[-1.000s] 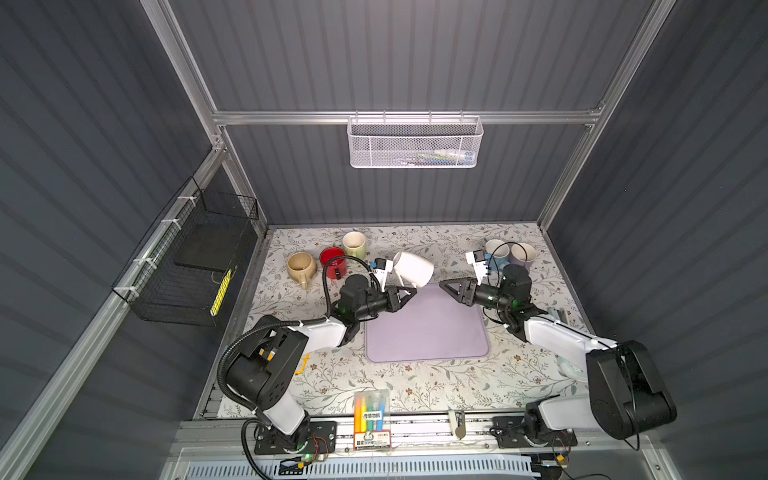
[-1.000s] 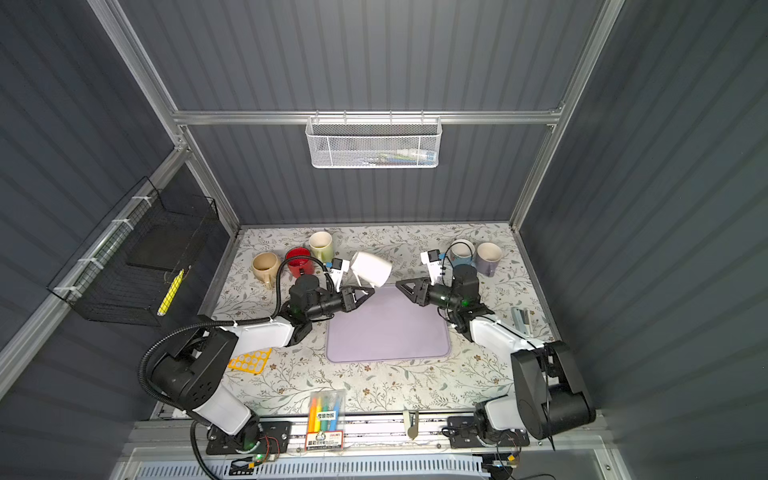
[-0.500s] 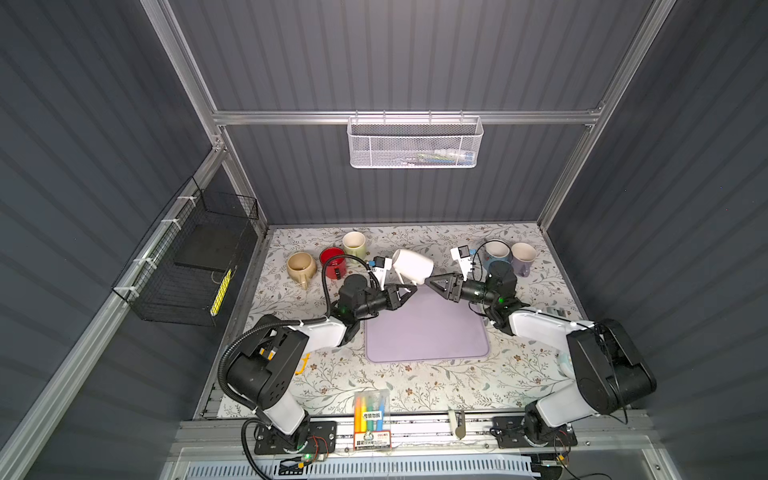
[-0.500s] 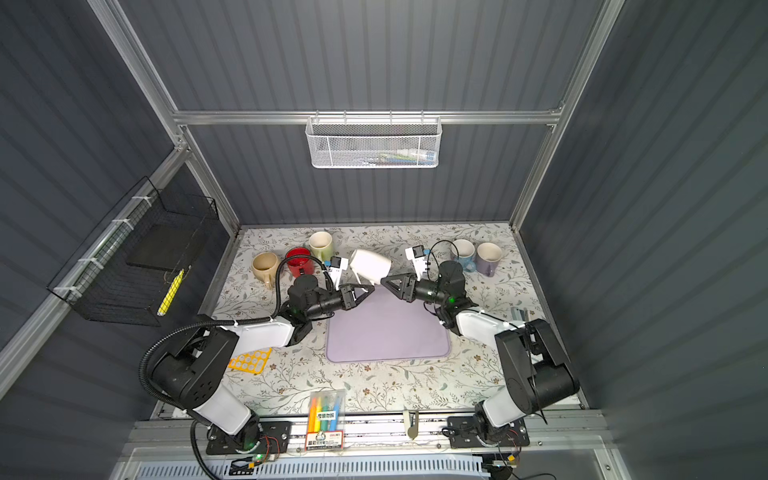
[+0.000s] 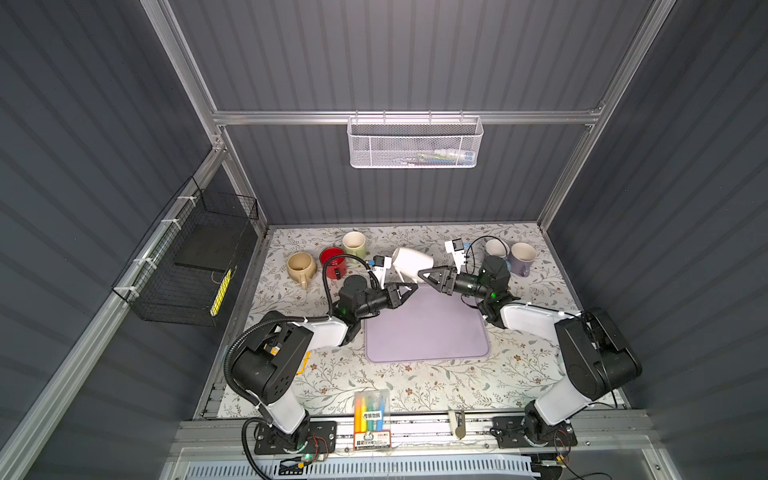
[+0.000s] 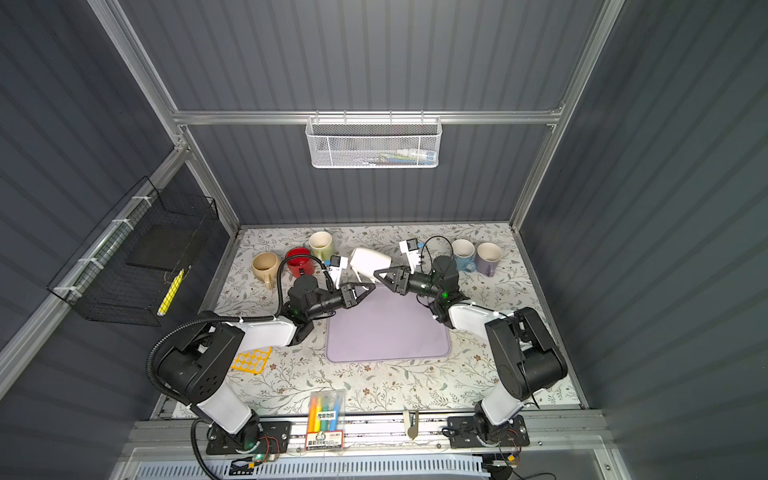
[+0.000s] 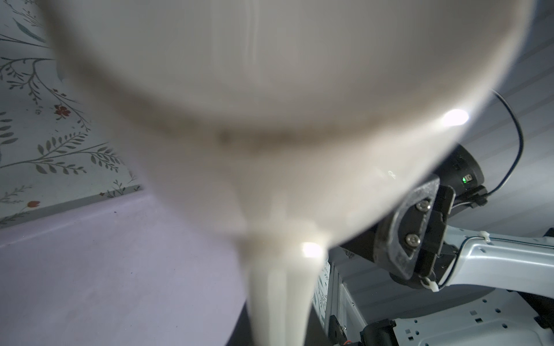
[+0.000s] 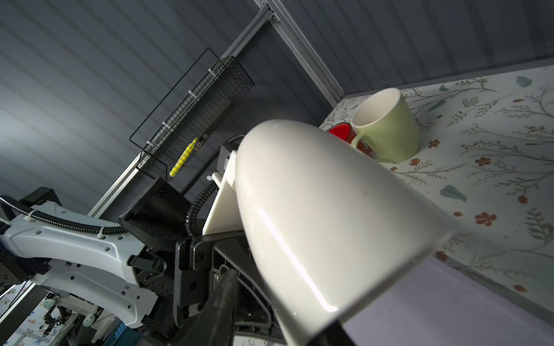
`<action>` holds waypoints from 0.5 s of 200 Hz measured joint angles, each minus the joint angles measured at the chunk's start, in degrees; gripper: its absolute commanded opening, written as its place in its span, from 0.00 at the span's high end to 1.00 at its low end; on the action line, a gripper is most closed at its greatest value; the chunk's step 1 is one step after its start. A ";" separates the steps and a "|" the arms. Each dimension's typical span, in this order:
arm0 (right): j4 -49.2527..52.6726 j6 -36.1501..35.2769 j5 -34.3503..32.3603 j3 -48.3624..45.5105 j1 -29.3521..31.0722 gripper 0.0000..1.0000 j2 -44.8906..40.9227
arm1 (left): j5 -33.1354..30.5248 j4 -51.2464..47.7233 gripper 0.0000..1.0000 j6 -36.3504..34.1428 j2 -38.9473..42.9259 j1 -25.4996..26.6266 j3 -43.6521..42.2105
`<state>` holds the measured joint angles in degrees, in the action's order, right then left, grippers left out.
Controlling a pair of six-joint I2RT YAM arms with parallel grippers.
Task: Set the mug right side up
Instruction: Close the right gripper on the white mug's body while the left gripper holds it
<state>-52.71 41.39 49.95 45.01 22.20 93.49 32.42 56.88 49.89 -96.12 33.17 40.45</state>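
Hanging tilted over mat [image 5: 428,332]: glossy white mug [image 5: 411,262], handle pinched by left hand [image 5: 409,286]; right hand [image 5: 426,277] at rim, grip unclear.

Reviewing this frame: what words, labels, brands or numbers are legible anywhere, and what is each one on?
Nothing can be read with certainty.
marker pack, white sticker: a short row of dark characters, too blurred to read.
Marker pack, red label below the sticker: pale lettering, too small to read.
white mug and purple mat: no writing visible.
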 measured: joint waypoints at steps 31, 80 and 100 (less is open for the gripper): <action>-1.29 1.01 -0.02 0.22 0.20 0.68 0.90 | 0.00 2.03 0.93 0.81 -0.74 0.02 -0.46; -2.86 3.13 0.00 0.81 0.20 0.74 2.40 | 0.00 5.09 0.89 1.99 -2.05 0.00 -1.07; -3.67 3.72 0.24 0.81 0.20 0.75 2.58 | 0.02 5.95 0.88 2.67 -2.08 0.00 -1.36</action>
<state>-56.38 45.10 50.19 45.82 22.39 96.07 32.45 62.83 52.56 -98.19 33.17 39.09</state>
